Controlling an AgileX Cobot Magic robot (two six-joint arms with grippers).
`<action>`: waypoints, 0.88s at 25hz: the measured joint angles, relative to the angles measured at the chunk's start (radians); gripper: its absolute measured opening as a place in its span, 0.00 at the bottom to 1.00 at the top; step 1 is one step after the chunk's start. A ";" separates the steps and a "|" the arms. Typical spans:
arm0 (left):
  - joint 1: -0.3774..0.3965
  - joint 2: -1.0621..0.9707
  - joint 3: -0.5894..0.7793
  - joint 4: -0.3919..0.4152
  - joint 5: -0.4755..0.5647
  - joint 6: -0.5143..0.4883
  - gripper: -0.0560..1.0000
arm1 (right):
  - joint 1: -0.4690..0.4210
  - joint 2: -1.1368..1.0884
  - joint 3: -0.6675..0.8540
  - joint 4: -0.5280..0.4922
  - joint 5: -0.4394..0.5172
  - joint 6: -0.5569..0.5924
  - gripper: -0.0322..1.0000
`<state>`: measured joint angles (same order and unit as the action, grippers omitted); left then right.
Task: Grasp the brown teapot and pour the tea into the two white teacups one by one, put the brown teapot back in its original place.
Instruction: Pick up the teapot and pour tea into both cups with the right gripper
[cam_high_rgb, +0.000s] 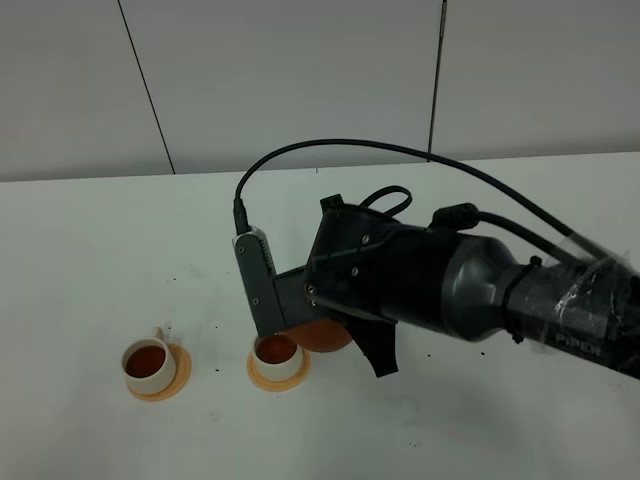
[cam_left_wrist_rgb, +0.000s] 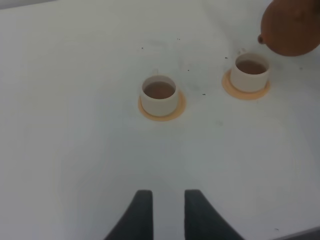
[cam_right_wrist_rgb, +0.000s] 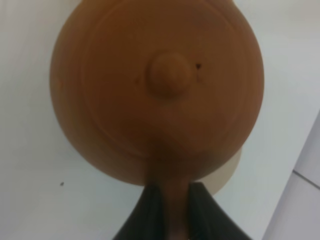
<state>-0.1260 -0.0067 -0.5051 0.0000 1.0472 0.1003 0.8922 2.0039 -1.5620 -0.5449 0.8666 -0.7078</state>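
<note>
Fingers on teapot handle, wrist-view only.

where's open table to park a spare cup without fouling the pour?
Free: the table left of and behind the left teacup, and the front strip between the cups and the left tool. Crowded: around the right teacup, where the brown teapot hangs in the right tool.

One brown teapot. Two white teacups, one farther from the teapot and one beside it, both holding tea. Two orange coasters, one under each cup.
</note>
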 joint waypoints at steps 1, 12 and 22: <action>0.000 0.000 0.000 0.000 0.000 0.000 0.27 | -0.006 0.000 -0.015 0.025 0.013 -0.010 0.12; 0.000 0.000 0.000 0.000 0.000 0.000 0.27 | -0.129 0.000 -0.131 0.359 0.153 -0.170 0.12; 0.000 0.000 0.000 0.000 0.000 0.000 0.27 | -0.176 0.000 -0.133 0.597 0.112 -0.263 0.12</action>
<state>-0.1260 -0.0067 -0.5051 0.0000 1.0472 0.1003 0.7165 2.0039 -1.6947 0.0522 0.9782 -0.9709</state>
